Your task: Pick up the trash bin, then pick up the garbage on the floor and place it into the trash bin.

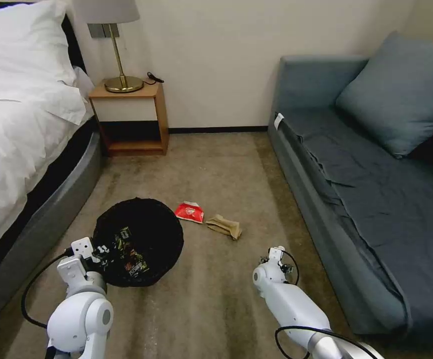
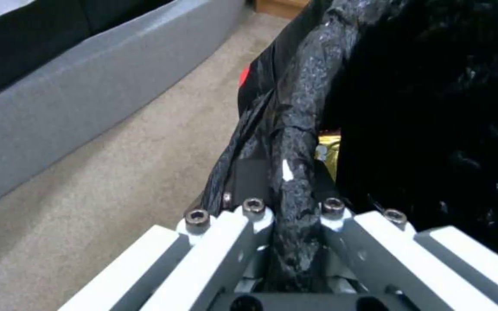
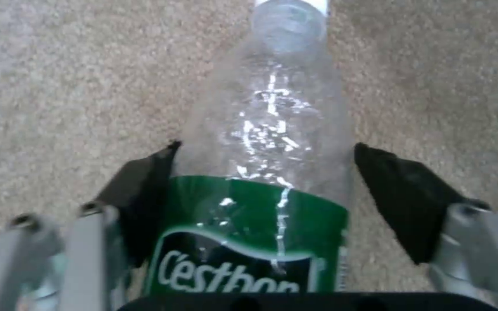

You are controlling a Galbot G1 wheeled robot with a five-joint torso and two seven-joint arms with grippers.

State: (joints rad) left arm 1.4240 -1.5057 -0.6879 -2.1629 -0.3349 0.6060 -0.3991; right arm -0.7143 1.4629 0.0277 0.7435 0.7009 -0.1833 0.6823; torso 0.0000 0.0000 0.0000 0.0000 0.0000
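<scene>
Now | right gripper [image 3: 260,190] open astride bottle [image 3: 272,129], cap pointing away | left gripper [image 2: 286,207] pinches bin rim [image 2: 301,129]

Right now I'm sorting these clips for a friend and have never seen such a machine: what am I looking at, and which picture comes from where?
It is a wheeled robot with two arms. The wide picture comes from its head camera, looking down at a bedroom carpet between a bed and a blue sofa. The other two come from cameras on its wrists. The left gripper is clamped on the bagged rim of the trash bin, which already holds some wrappers. The right gripper, low over the carpet, has its jaws on either side of a clear bottle with a green label; one pad looks a little apart from it. A red-white snack packet and crumpled tan paper lie on the floor beside the bin.
</scene>
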